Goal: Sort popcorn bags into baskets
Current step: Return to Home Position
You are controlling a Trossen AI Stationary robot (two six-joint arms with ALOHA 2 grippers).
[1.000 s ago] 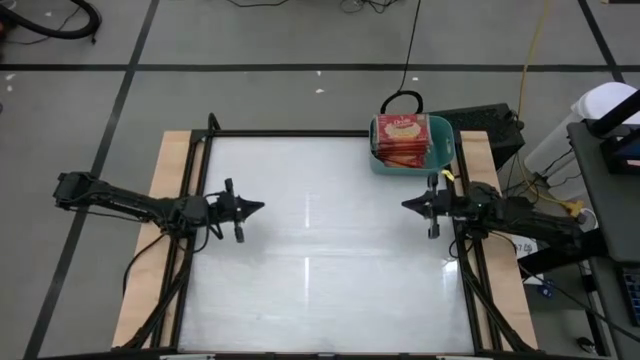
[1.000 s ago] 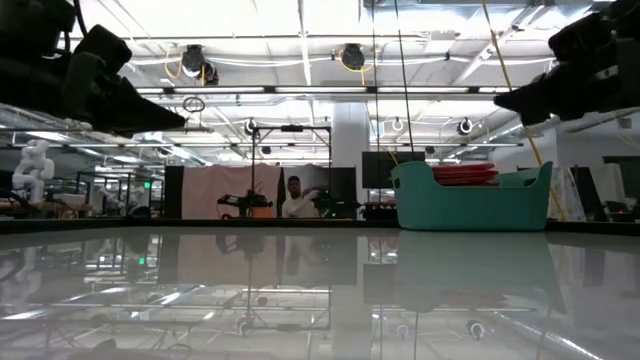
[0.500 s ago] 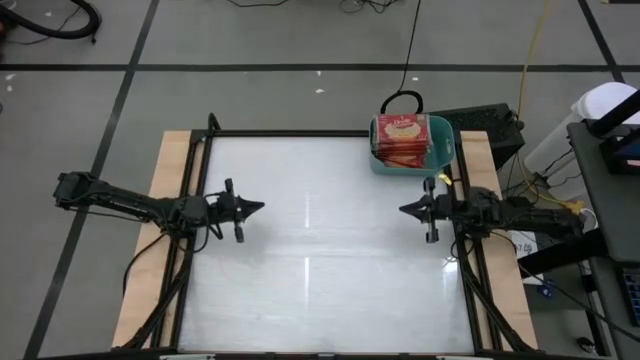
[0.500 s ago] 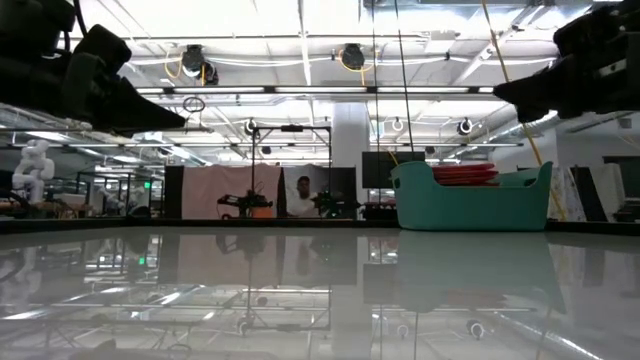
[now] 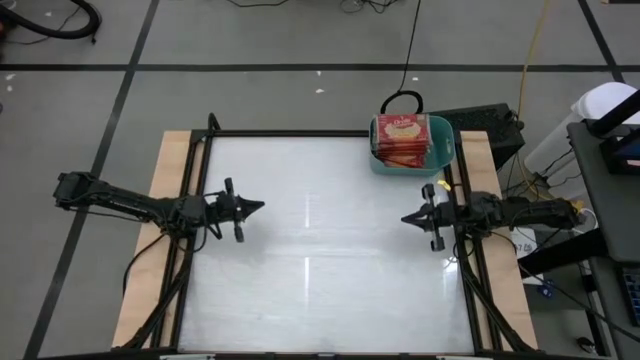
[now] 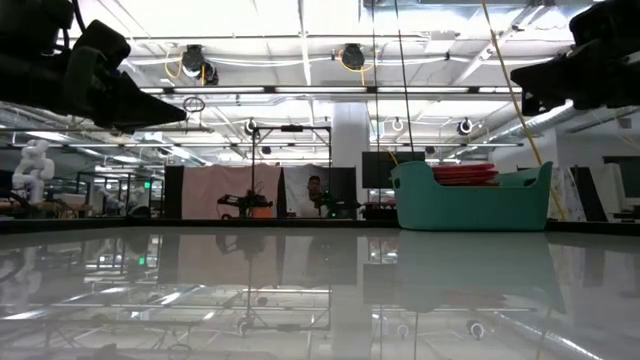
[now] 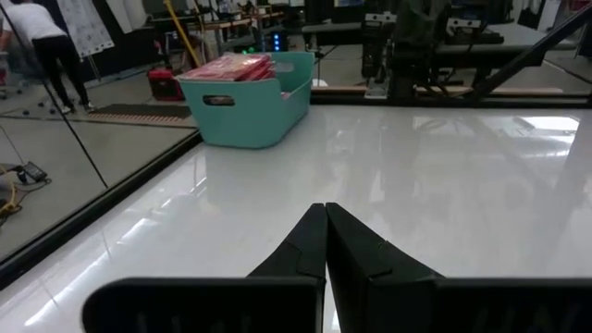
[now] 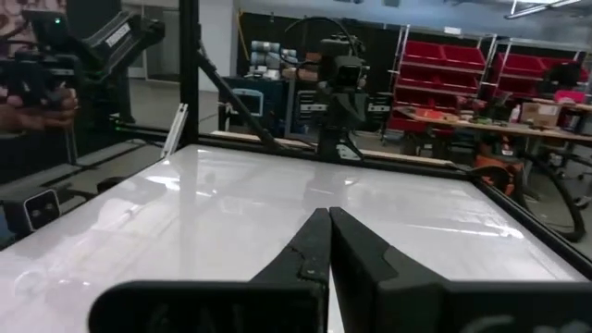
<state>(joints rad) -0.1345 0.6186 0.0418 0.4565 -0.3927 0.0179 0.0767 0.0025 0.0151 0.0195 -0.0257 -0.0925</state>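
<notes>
**Pulling back from the basket: the right arm is going home, and the sorting looks finished**

The only thing that moved in the last second is the right arm. The right end effector (image 5: 406, 218) was before a little closer to the basket (image 5: 447, 142). Now it has slid away from it along the right side of the counter (image 5: 320, 250), toward the near edge, and the arm lies more straight. In the low view the same arm has also gone further out at the right edge of the picture. Its two fingers (image 8: 313, 242) are pressed together, with nothing between them.

The left end effector (image 5: 258, 208) has not changed its place. It hangs over the left side of the counter, points toward the middle, and its tips are also closed on nothing.

The popcorn bags (image 5: 400, 135) are stacked inside the green basket, which stands at the far right corner of the counter. Their red tops come a little above the rim in the low view. No bag shows on the white surface in any view, and nothing about the basket or the stack is different from one second ago.

For the task this probably means that the sorting part is over: every bag that is visible is already in the basket, and both arms are empty. What remains seems to be only that the right arm finishes its way back to a rest pose like the one of the left arm.
</notes>
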